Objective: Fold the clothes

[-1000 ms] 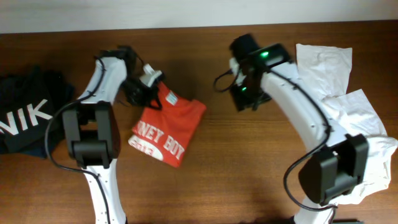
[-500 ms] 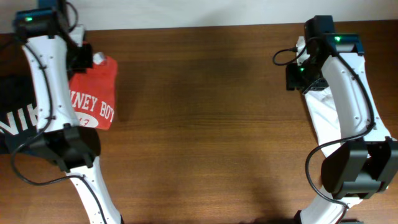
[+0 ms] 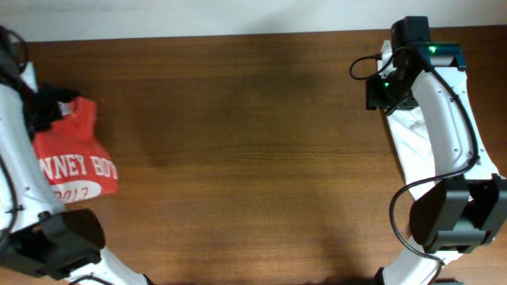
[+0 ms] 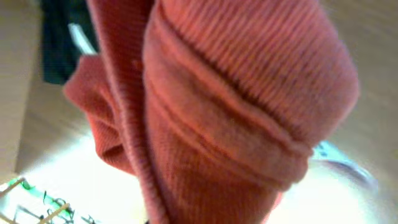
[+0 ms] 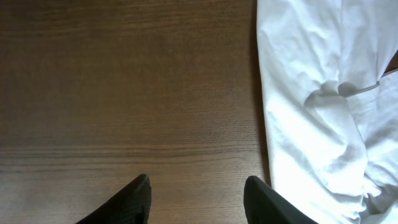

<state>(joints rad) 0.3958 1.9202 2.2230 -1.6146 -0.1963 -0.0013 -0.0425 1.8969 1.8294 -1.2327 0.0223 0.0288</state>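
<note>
A red T-shirt [image 3: 75, 158] with white lettering hangs bunched above the table's far left edge. My left gripper [image 3: 49, 107] is shut on its upper edge. In the left wrist view the red fabric [image 4: 236, 118] fills the frame and hides the fingers. My right gripper [image 3: 379, 95] is at the back right, open and empty, with both fingers [image 5: 202, 199] over bare wood. A crumpled white garment [image 3: 412, 138] lies just right of it and also shows in the right wrist view [image 5: 323, 106].
A dark garment [image 4: 59, 43] shows at the upper left of the left wrist view, beside the red shirt. The wooden table [image 3: 253, 158] spans the middle. The right arm's links lie over the white pile along the right edge.
My left gripper has carried the red T-shirt from mid-table to the far left edge. My right gripper has swung right to the white garment and has held still for the last half second.
</note>
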